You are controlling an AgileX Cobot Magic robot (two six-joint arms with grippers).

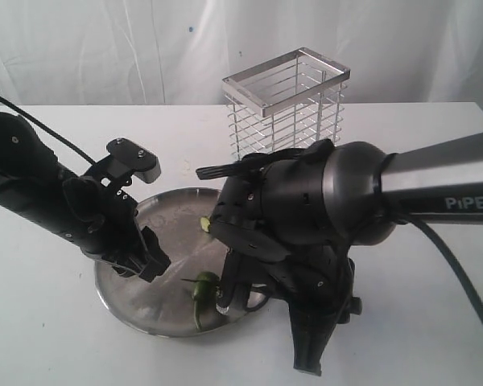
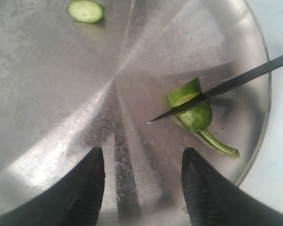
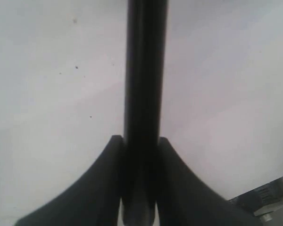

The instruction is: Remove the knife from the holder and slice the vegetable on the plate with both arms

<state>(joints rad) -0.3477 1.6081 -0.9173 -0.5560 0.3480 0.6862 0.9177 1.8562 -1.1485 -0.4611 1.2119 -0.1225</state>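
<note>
While clamped on the knife (image 3: 144,94), right pincer (image 3: 140,155); left pincer (image 2: 142,181) wide apart, empty

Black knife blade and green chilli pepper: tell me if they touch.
Touching. The left wrist view shows the slim black knife blade lying across the glossy green chilli pepper, sunk into a cut between its two parts.

Robot test bench, staged as kitchen corner. White table (image 1: 56,338) under both arms, white cloth backdrop (image 1: 105,48) behind wire holder (image 1: 286,100). Steel plate (image 1: 133,297) below knife (image 2: 226,85). No household fittings; cable (image 1: 459,277) trails beside right arm.
</note>
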